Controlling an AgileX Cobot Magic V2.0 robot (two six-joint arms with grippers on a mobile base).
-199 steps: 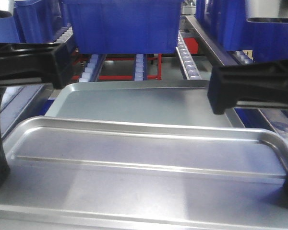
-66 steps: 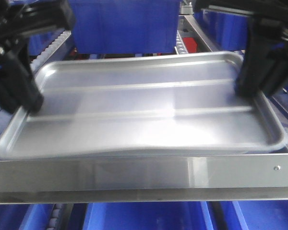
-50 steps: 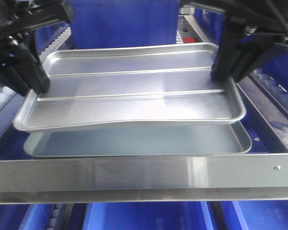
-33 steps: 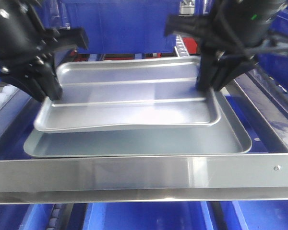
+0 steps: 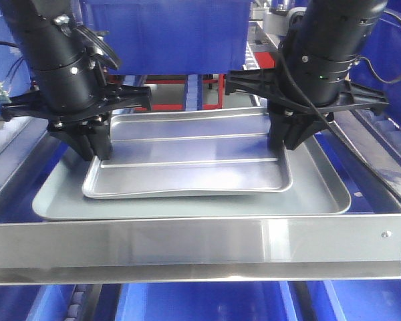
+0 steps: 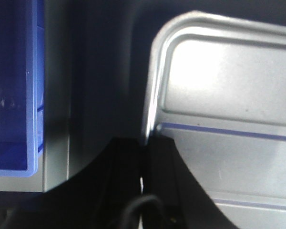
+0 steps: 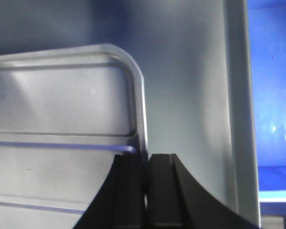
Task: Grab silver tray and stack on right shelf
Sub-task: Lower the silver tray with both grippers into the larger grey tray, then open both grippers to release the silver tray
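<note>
Both grippers, left gripper (image 5: 93, 148) and right gripper (image 5: 281, 142), pinch silver tray (image 5: 187, 164) rims; long axis left-right.

The front view is bright and mostly sharp, with soft glare on the silver tray (image 5: 187, 164) and the steel front bar (image 5: 187, 244). Both wrist views are blurred; the left one is very dark on its left half, with a white overexposed patch on the tray.

Ribbed silver tray (image 5: 187, 164) inside grey tray (image 5: 321, 194)
</note>
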